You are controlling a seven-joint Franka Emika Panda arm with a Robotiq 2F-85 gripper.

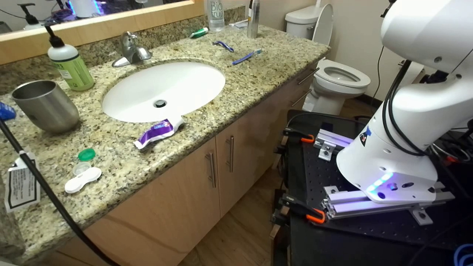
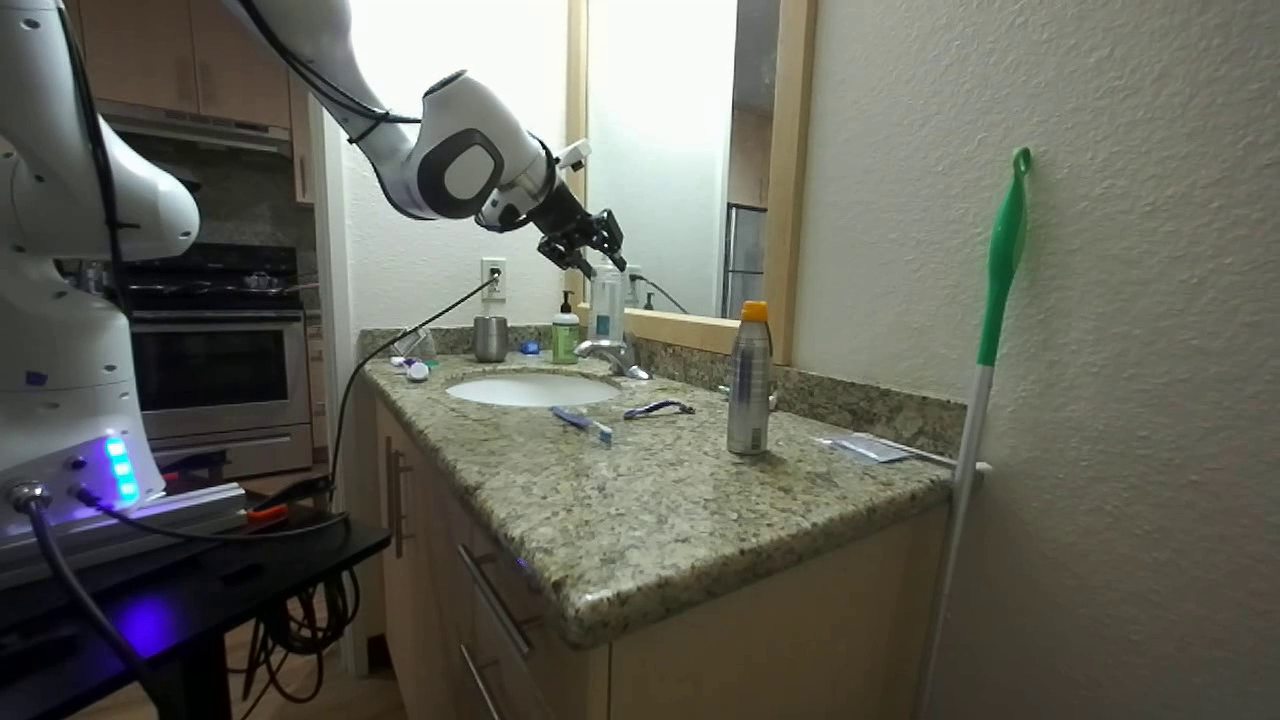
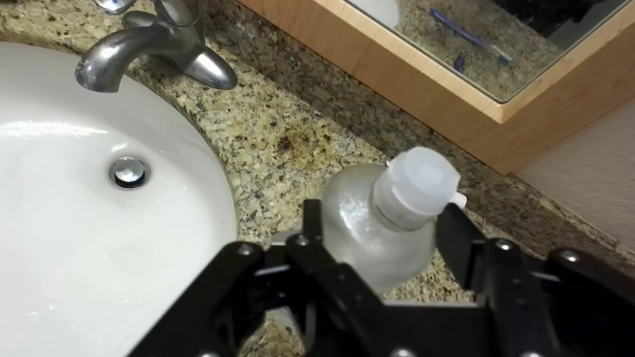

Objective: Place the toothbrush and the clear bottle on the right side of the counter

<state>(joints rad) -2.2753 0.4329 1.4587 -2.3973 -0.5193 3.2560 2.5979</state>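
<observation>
Nearest the lens in the wrist view: black end effector [image 3: 380, 216], fingers clamped on either side of the clear bottle [image 3: 384, 228], pale cap uppermost. Bottle shows beside the white sink [image 3: 99, 238], between its rim and the wooden mirror frame [image 3: 421, 89]. At the sink's back edge, a faucet [image 3: 154, 49] on the granite bench [image 3: 268, 121].

In an exterior view, white lens case [image 1: 83, 179] lies front-left of the sink, green lid [image 1: 87, 154] near it. A steel cup [image 1: 51, 107] and soap bottle [image 1: 72, 66] stand left of the sink; purple tube [image 1: 159, 132] lies by its near rim. Blue toothbrush [image 1: 244, 58] lies on the bench right of the sink, bristles pointing away from it, razor [image 1: 224, 45] near.

In an exterior view, the white arm [image 2: 470, 165] reaches over from the sink's front side. Bottle hangs upright from the end effector, clear of the bench, showing above the faucet. Silver spray can [image 2: 748, 395], orange cap, stands on the toothbrush's side of the sink, farther off.
</observation>
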